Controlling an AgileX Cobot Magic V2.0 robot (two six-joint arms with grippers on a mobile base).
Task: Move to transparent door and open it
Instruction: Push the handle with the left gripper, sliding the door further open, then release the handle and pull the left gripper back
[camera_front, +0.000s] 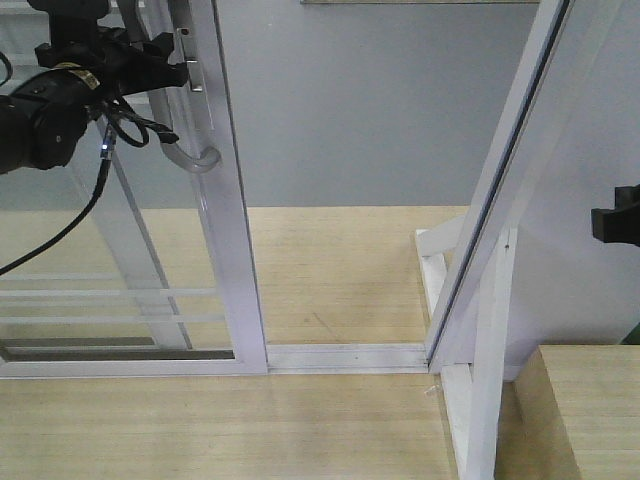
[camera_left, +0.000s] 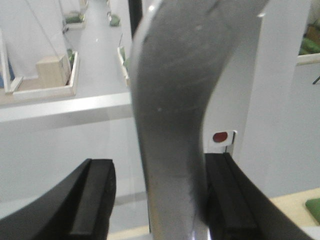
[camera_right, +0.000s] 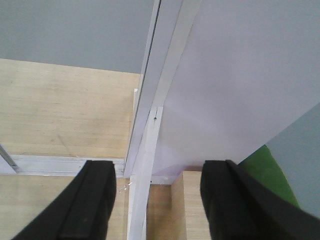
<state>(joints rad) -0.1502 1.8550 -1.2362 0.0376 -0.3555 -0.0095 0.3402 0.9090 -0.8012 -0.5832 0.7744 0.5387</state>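
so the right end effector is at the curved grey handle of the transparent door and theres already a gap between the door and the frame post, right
Not the right one: the left end effector is at the curved grey handle of the transparent door, as the exterior front-facing view shows. The right end effector hangs open with nothing between its fingers. The gap beside the frame post is there.
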